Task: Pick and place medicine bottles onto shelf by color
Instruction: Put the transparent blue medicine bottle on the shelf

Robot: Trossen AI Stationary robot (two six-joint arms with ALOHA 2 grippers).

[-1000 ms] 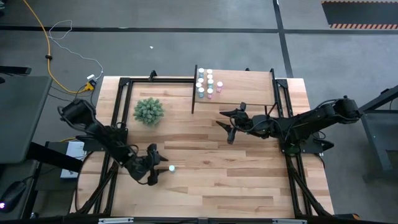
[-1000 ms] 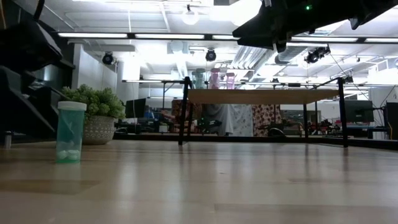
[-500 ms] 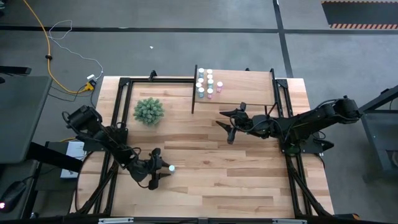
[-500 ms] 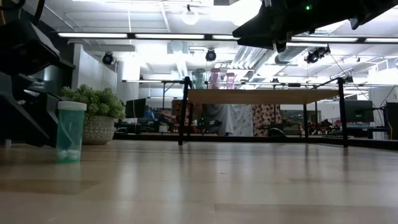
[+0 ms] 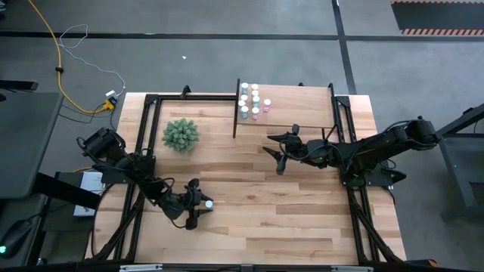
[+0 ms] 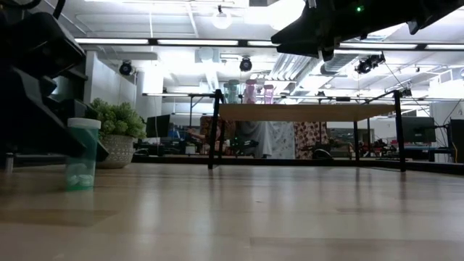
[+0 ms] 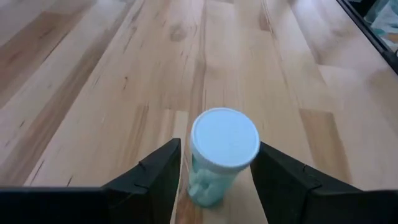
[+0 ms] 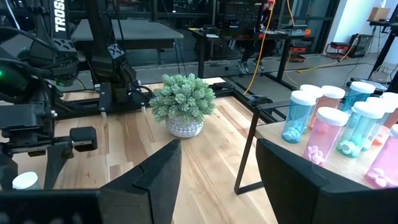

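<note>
Across the bench, two dark arms are reaching inward from opposite sides. Beyond the right end effector, toward the far edge, the shelf is standing on its thin black supports, and it is carrying a cluster of medicine bottles at one end. These are standing upright in short rows, bluish and teal ones beside pink ones, which suggests that sorting by colour is largely done. A potted plant is sitting well apart from both end effectors and is playing no part in the task.

The right arm is hovering above the bench just short of the shelf, its end effector released and empty, probably waiting clear of the working area.

The left end effector is working low at the near left of the bench. Its fingers are standing apart on either side of a lone teal bottle, which is resting upright on the wood with its white cap toward the wrist camera. A gap is showing on each side, so nothing is being gripped yet. Straddling the body in this way is presumably centring the bottle for a squeeze below the cap.
</note>
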